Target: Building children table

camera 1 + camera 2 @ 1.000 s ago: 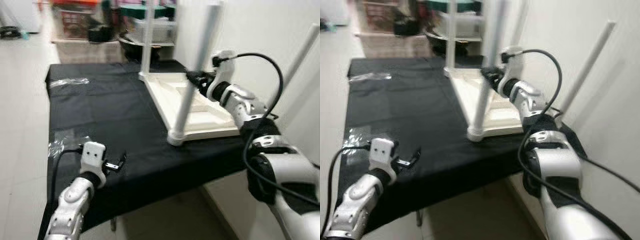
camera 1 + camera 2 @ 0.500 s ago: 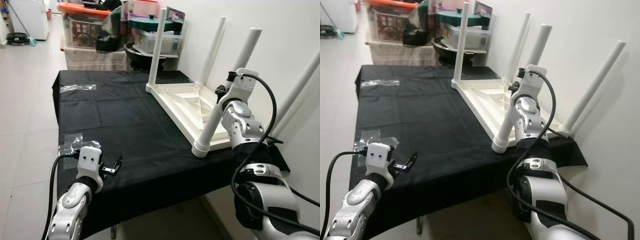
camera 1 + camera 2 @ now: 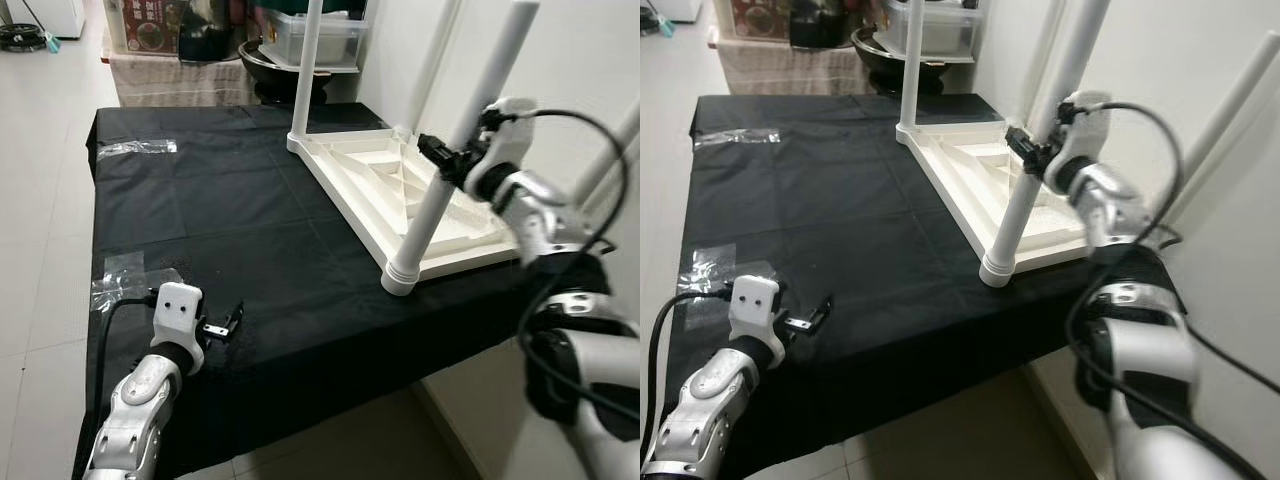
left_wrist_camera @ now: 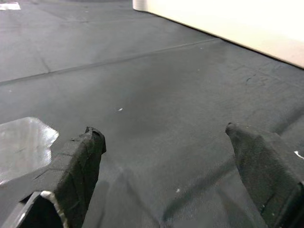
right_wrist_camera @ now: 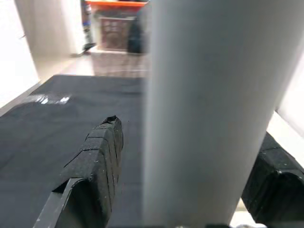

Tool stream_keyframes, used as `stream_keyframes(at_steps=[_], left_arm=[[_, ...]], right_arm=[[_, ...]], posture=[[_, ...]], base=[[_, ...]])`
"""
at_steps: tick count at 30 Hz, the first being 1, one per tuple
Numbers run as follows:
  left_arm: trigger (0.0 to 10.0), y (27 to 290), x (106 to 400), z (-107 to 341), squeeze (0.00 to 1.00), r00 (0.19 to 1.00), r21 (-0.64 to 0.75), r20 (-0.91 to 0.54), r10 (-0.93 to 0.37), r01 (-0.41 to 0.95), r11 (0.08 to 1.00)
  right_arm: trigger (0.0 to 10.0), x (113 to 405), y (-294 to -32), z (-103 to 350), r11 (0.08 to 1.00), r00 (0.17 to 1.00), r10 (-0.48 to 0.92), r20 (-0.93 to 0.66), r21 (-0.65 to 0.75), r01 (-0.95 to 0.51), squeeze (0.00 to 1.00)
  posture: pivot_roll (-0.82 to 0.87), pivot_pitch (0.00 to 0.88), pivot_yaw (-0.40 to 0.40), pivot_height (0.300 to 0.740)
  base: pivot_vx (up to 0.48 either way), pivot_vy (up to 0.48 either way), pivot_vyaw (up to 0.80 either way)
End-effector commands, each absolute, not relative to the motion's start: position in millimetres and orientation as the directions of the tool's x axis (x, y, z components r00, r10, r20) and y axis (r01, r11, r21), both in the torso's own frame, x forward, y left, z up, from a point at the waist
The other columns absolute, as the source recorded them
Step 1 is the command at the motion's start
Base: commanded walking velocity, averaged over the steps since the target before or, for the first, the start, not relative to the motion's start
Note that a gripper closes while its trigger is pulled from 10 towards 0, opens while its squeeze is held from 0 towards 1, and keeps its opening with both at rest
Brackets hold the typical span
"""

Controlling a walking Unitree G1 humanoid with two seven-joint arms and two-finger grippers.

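Left arm low and bent, left gripper [image 3: 228, 323] hovering with fingers [image 4: 80, 161] spread wide apart. Right arm raised and reaching forward, right gripper [image 3: 436, 156] at the white leg [image 3: 450, 160], fingers [image 5: 97, 156] straddling it on both sides.

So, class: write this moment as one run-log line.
right gripper: around near table leg, not clamped | left gripper: open over black cloth | table: upside down
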State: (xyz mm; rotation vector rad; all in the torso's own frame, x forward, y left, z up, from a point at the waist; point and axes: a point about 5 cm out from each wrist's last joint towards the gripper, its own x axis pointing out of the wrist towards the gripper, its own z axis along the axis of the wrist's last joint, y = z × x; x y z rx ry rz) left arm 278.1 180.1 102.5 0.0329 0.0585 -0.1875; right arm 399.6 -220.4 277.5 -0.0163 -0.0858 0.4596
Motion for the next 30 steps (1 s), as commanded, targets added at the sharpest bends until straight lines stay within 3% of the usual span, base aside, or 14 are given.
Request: stream_keyframes(at_steps=[1,7,9,14,15,16,19,21,22,23,26,27,28,30], left_arm=[[10.0,176.5,278.2,99.4,0.00,0.978,0.029,-0.073,-0.196,0.199,0.980],[10.0,173.4,279.3,101.0,0.00,0.977,0.028,-0.067,-0.204,0.206,0.978],[10.0,176.1,278.0,100.9,0.00,0.978,0.031,-0.067,-0.198,0.200,0.979],[10.0,177.2,277.4,101.0,0.00,0.979,0.032,-0.067,-0.195,0.197,0.980],[10.0,177.5,276.7,101.2,0.00,0.979,0.033,-0.066,-0.192,0.195,0.980],[10.0,177.4,276.3,101.2,0.00,0.979,0.033,-0.066,-0.191,0.193,0.981],[10.0,177.3,276.0,101.3,0.00,0.980,0.033,-0.066,-0.190,0.192,0.981],[10.0,177.6,276.9,101.7,0.00,0.980,0.034,-0.065,-0.190,0.192,0.981],[10.0,177.6,276.9,101.7,0.00,0.980,0.034,-0.065,-0.190,0.192,0.981],[10.0,177.8,277.6,102.1,0.00,0.980,0.036,-0.064,-0.190,0.193,0.981],[10.0,178.0,278.4,102.6,0.00,0.979,0.037,-0.063,-0.191,0.194,0.980],[10.0,178.0,278.7,102.8,0.00,0.979,0.039,-0.063,-0.193,0.195,0.980],[10.0,178.1,278.9,102.9,0.00,0.979,0.039,-0.062,-0.192,0.195,0.980],[10.0,178.4,278.5,102.2,0.00,0.980,0.037,-0.062,-0.190,0.192,0.981]], right_arm=[[10.0,398.1,-217.0,265.0,0.861,0.861,0.508,0.024,-0.061,-0.506,0.00],[10.0,395.7,-201.6,240.4,0.736,0.742,0.658,-0.128,-0.101,-0.669,0.00],[10.0,399.0,-183.3,228.8,0.703,0.707,0.685,-0.175,-0.092,-0.705,0.00],[10.0,400.9,-176.1,225.5,0.707,0.708,0.683,-0.180,-0.077,-0.703,0.00],[4.8,404.1,-167.0,221.0,0.740,0.734,0.658,-0.166,-0.034,-0.671,0.00],[6.6,406.0,-158.5,215.7,0.768,0.758,0.634,-0.155,0.004,-0.641,0.00],[6.6,406.9,-153.0,212.0,0.781,0.770,0.620,-0.150,0.028,-0.624,0.00],[2.6,406.7,-146.8,203.8,0.801,0.792,0.598,-0.122,0.090,-0.591,0.00],[2.6,406.7,-146.8,203.8,0.801,0.792,0.598,-0.122,0.090,-0.591,0.00],[0.8,406.9,-147.4,201.3,0.816,0.810,0.577,-0.107,0.124,-0.565,0.00],[0.0,407.6,-152.2,199.9,0.842,0.841,0.534,-0.085,0.150,-0.519,0.00],[0.0,409.8,-163.2,198.6,0.899,0.903,0.421,-0.084,0.166,-0.404,0.00],[0.0,411.0,-183.0,191.8,0.969,0.969,0.202,-0.140,0.175,-0.177,0.00],[0.0,403.0,-218.0,173.4,0.962,0.946,-0.223,-0.237,0.101,0.252,0.00]], posture=[[0.05,0.000,-0.136,0.740],[0.05,0.000,-0.142,0.740],[0.07,0.000,-0.153,0.740],[0.07,0.000,-0.153,0.740],[0.08,0.000,-0.159,0.740],[0.08,0.000,-0.159,0.740],[0.08,0.000,-0.159,0.740],[0.08,0.000,-0.159,0.740],[0.08,0.000,-0.159,0.740],[0.08,0.000,-0.159,0.740],[0.08,0.000,-0.159,0.740],[0.07,0.000,-0.152,0.740],[0.07,0.000,-0.152,0.740],[0.07,0.000,-0.152,0.740]], base=[[0.000,0.000,0.00],[0.000,0.000,0.00],[0.000,0.000,0.00],[0.000,0.000,0.00],[0.000,0.000,0.00],[0.000,0.000,0.00],[0.000,0.000,0.00],[0.000,0.000,0.00],[0.000,0.000,0.00],[0.000,0.000,0.00],[0.000,0.000,0.00],[0.000,0.000,0.00],[0.000,0.000,0.00],[0.000,0.000,0.00]])
